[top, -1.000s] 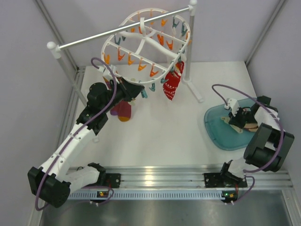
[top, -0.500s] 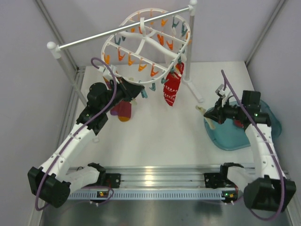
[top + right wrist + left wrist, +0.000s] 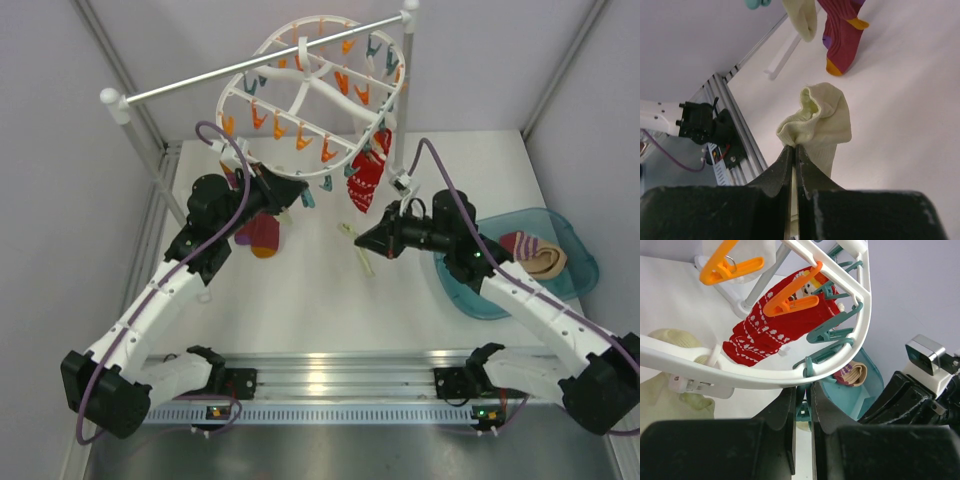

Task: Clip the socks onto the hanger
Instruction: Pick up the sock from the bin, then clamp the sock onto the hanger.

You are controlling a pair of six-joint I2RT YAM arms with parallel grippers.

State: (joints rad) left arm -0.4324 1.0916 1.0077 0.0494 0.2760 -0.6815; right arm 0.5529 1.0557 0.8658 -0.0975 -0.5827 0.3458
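Observation:
The white oval hanger (image 3: pixel 318 95) hangs from the rail with orange and teal clips. My left gripper (image 3: pixel 300 197) is shut on a teal clip (image 3: pixel 805 410) at the hanger's lower rim (image 3: pixel 740 377). My right gripper (image 3: pixel 364 240) is shut on the cuff of a pale yellow-cream sock (image 3: pixel 825 120), which dangles over the table (image 3: pixel 360 258) just right of the left gripper. A like pale sock (image 3: pixel 802 17) hangs from the hanger. A cream sock with red-and-white stripes (image 3: pixel 535 255) lies in the teal tray (image 3: pixel 480 290).
A red patterned sock (image 3: pixel 365 180) and a maroon sock with orange ends (image 3: pixel 262 235) hang from the hanger. The metal rail (image 3: pixel 260 62) on white posts crosses the back. The tray sits at the right, and grey walls stand on both sides.
My right arm has swung left from the tray to the middle of the table, carrying the pale sock toward the hanger. The left arm has not moved.

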